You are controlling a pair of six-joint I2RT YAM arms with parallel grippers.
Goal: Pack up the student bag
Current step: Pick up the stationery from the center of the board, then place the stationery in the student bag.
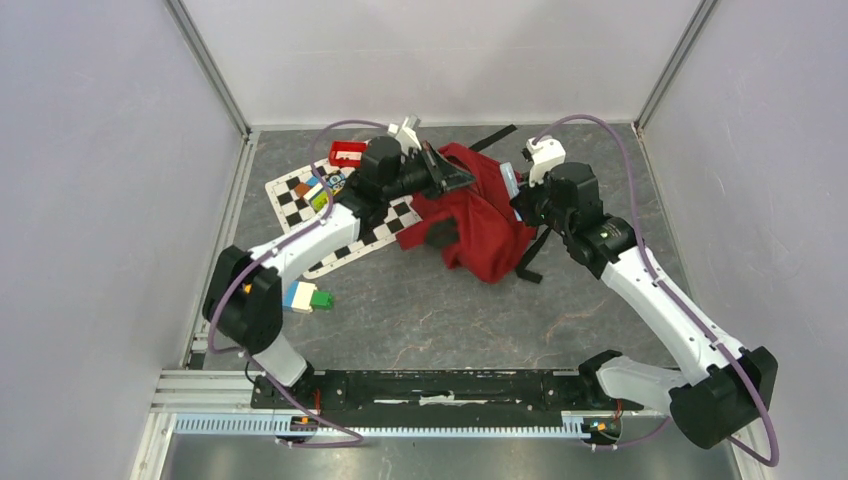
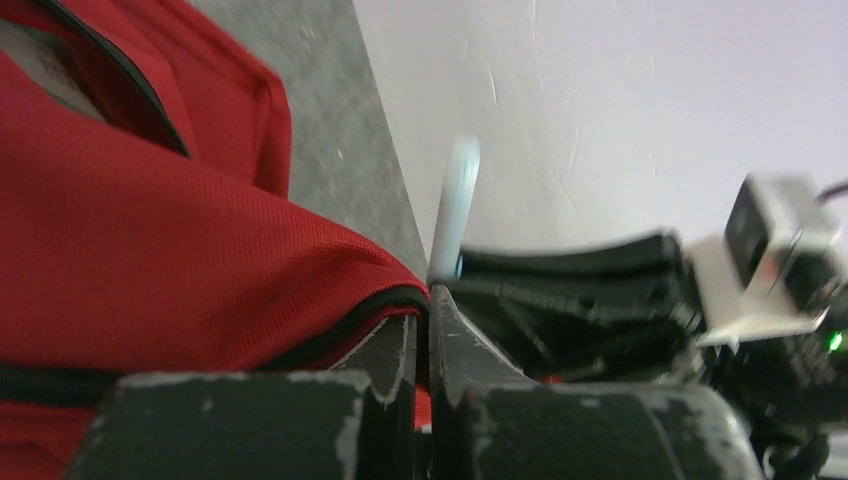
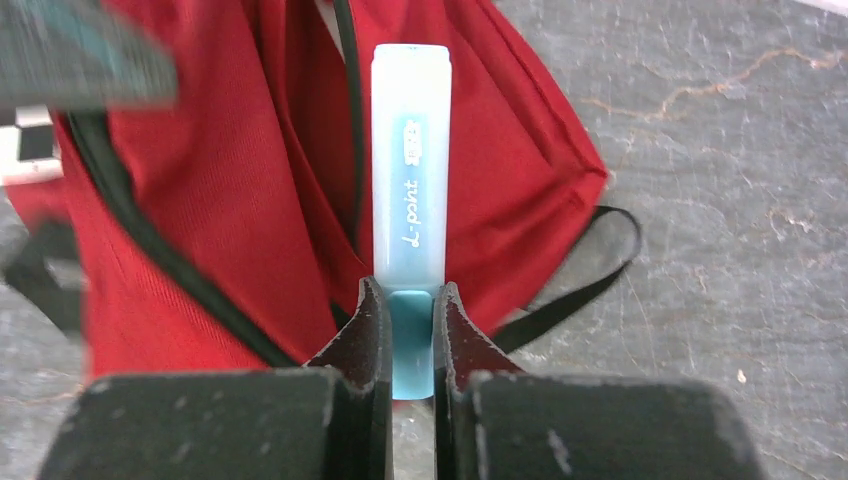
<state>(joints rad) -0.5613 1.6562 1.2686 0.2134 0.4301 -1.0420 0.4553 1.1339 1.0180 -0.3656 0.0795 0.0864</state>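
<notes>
Bag (image 1: 483,228) lies slumped near the middle of the table's (image 1: 450,320) far edge. Left claw (image 2: 422,300) is clenched on the black-piped rim (image 2: 340,325) of the opening, lifting it. Right claw (image 3: 410,305) grasps a pale-blue highlighter (image 3: 410,170) by its tail, cap pointing at the red fabric. The step in hand looks like getting the highlighter inside. To do it well, hold the rim high and taut so the mouth gapes. Steer the cap past the zipper edge, and let go only once most of the highlighter is inside, lest it slide off the fabric.
</notes>
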